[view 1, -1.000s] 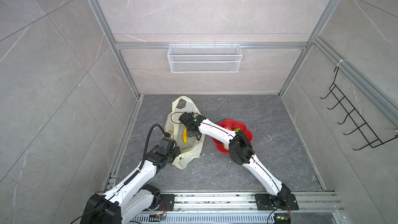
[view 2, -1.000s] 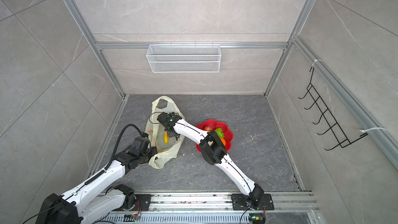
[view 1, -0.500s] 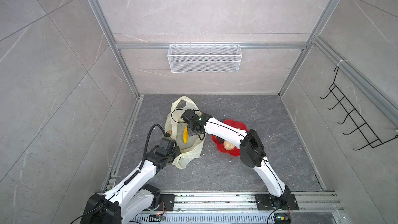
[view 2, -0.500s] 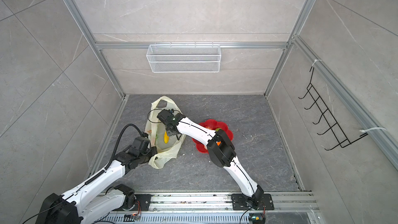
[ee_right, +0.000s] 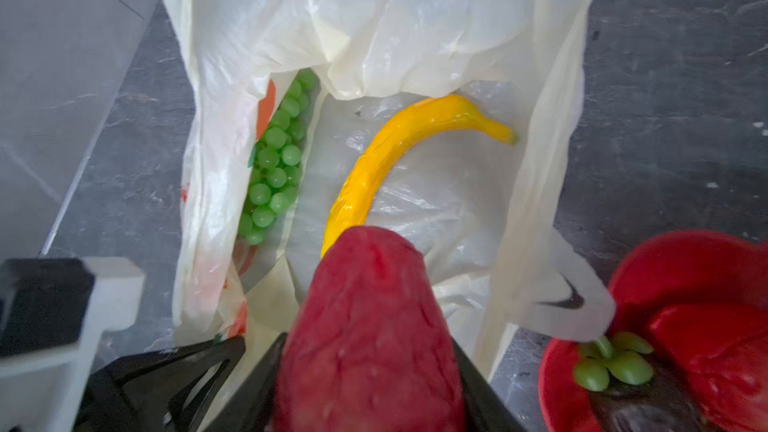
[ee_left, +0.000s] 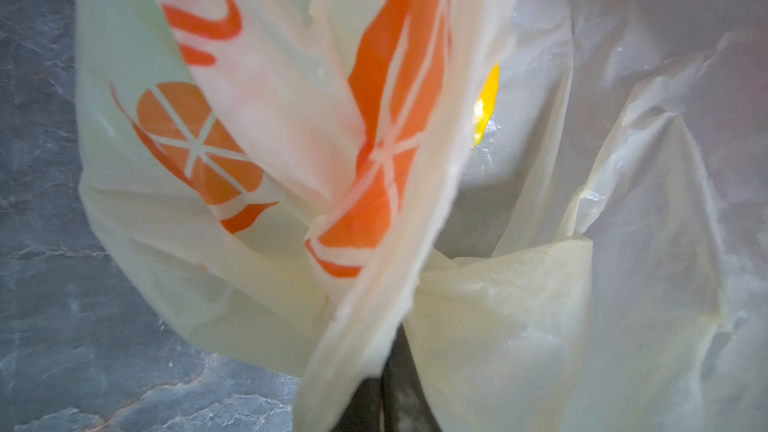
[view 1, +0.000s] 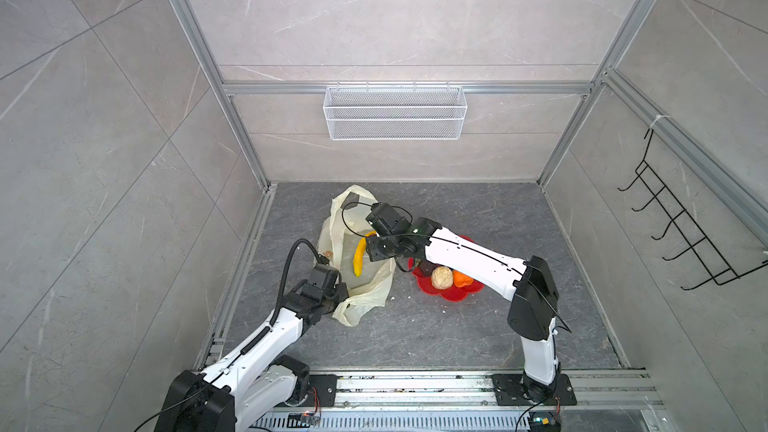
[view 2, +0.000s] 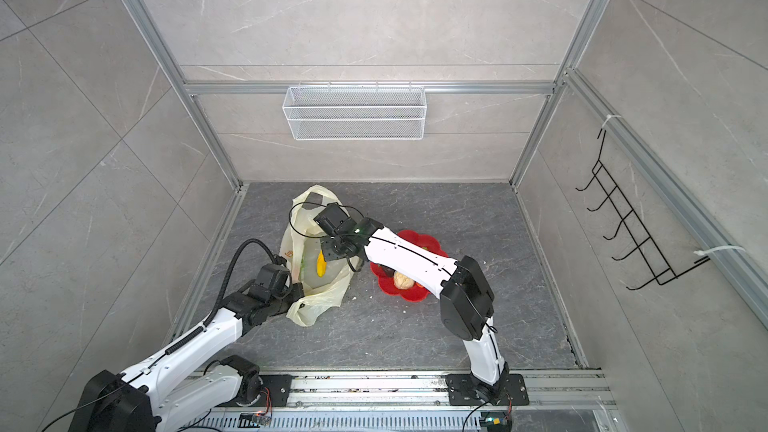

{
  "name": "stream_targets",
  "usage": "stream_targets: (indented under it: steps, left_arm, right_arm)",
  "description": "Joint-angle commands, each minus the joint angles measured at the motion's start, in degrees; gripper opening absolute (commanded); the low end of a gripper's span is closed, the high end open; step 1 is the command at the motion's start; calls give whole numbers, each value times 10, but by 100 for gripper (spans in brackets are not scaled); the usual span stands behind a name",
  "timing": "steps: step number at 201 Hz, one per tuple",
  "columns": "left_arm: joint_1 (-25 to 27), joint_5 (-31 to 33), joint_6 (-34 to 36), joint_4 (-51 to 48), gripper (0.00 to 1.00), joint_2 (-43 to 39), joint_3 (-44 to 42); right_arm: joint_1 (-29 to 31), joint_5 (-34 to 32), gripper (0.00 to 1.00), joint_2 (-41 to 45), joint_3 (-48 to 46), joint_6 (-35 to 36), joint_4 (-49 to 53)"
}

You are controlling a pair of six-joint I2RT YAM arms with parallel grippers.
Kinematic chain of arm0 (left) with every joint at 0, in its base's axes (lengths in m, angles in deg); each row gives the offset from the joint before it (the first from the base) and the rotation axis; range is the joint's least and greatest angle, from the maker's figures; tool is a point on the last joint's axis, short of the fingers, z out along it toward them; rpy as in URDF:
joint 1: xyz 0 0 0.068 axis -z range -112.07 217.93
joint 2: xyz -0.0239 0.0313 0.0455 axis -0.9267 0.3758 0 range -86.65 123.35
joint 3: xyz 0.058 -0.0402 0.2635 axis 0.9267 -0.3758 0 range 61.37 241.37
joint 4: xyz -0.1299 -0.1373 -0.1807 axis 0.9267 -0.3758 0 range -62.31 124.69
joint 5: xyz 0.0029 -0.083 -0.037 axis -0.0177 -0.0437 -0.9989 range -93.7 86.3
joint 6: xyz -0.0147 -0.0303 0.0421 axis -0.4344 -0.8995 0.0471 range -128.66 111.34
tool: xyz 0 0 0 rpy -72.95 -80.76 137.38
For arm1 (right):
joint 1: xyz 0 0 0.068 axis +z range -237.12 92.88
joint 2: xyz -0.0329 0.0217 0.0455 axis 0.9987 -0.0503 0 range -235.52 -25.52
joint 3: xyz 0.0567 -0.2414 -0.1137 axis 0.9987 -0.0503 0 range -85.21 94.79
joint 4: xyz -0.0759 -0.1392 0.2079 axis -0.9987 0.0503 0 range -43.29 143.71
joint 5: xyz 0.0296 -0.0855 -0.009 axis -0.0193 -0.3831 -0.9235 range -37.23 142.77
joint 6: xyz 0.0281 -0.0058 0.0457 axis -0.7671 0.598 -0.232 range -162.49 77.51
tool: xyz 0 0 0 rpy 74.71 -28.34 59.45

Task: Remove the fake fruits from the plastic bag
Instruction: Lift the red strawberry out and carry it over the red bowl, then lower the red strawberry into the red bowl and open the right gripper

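Right gripper (view 1: 379, 252): jaws partway apart, clamped on a dark red fruit (ee_right: 370, 317). The fruit sticks out ahead of the fingers, above the bag mouth on the plate side.
Why this grip: likely squeezed across the fruit's body so it can't roll out during the carry to the plate.
Left gripper (ee_left: 384, 392): fully closed on a bunched fold of the plastic bag (view 1: 374, 288) rim at the near end.
Why this hold: probably anchors the thin film and keeps the mouth spread so the other arm can get in.
Bag: sits open on the floor just beside the red plate (view 1: 453, 295). In the right wrist view a loose flap reaches the plate rim.
In bag: the banana (ee_right: 374, 168) lies in the open on the bottom film. The grape bunch (ee_right: 274, 168) is tucked against a side wall, half under a fold.
On plate: beige fruit (view 1: 441, 277), orange (view 1: 461, 278), dark fruit (view 1: 426, 270).
Progress: partway, two fruits visible inside.
Risk: the grapes look hard to reach because the fold covers them.
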Motion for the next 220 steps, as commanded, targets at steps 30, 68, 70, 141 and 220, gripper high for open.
stream_targets:
  steps: [30,68,70,141,220]
  left_arm:
    - [4,9,4,4,0,-2,5]
    - [5,9,4,5,0,2,7]
    - [5,9,4,5,0,3,7]
    - [6,12,3,3,0,5,8]
    - [8,14,3,4,0,8,10]
  right_arm:
    - [-93,71,52,133,-155,12,-71]
    - [-174,75,52,184,-208,46,-34]
    - [-178,76,52,185,-211,48,-32]
    - [-312,104,53,150,-234,68,18]
    - [-324,73,54,47,-182,84,23]
